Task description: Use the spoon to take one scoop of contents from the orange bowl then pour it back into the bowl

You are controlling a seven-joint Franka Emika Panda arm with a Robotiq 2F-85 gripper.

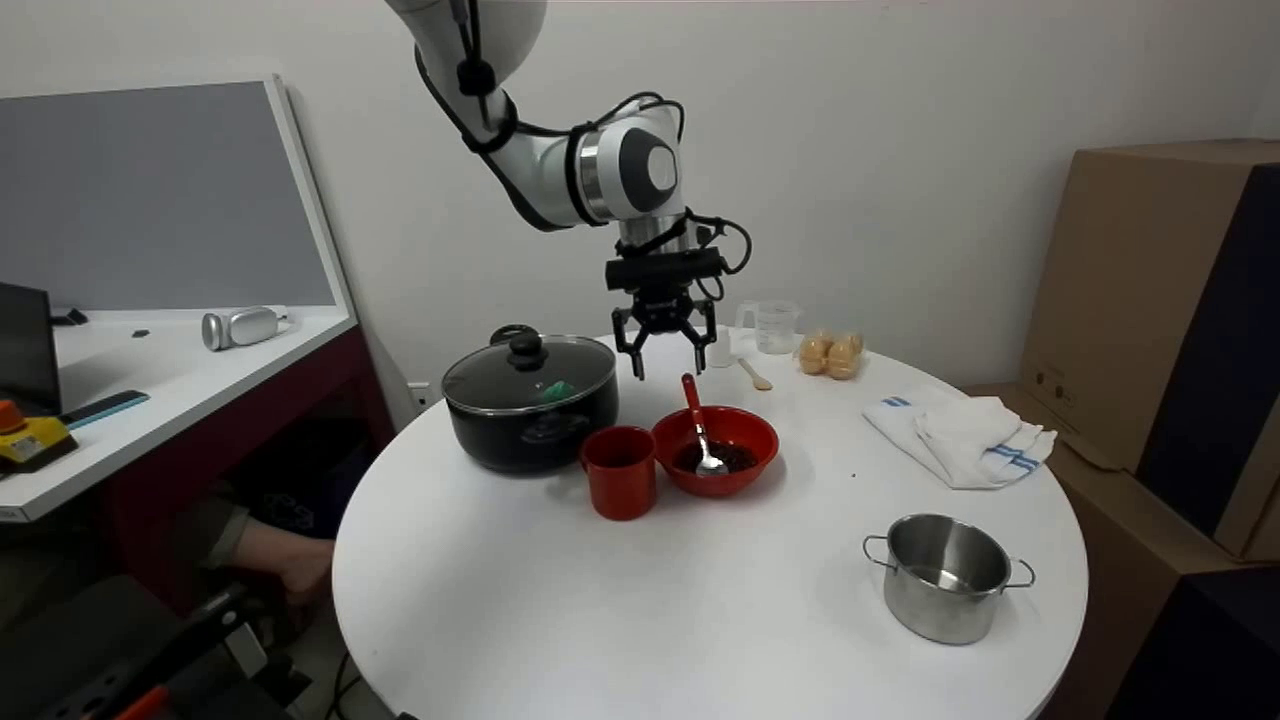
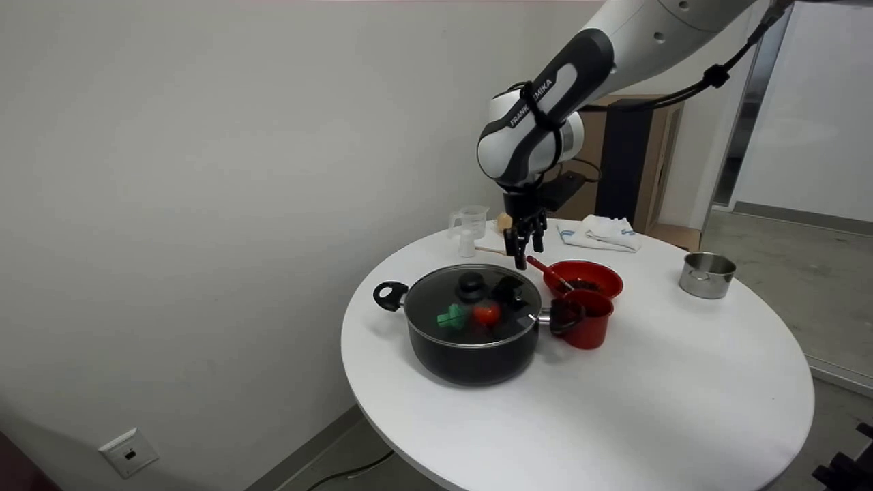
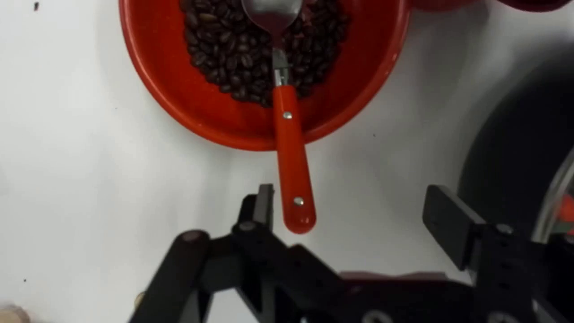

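The jaws hang spread above the counter [image 1: 620, 620]. In the wrist view, the handle end of the spoon [image 3: 288, 130] shows between them; its head rests at their eleven o'clock, on dark beans [image 3: 240, 58] in the orange bowl [image 3: 224, 123].

bowl [image 3: 202, 110]: red-orange | spoon [image 3: 287, 105]: red handle | mug [image 1: 620, 485]: red | tool [image 1: 668, 364]: black | cloth [image 1: 975, 440]: white, blue stripes

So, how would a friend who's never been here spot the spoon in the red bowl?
Find the lidded black pot on the round white table. Near it, beside the red mug, sits a red bowl holding dark beans and the spoon. Unlike the pale spoon on the table, it has a metal head and red handle.
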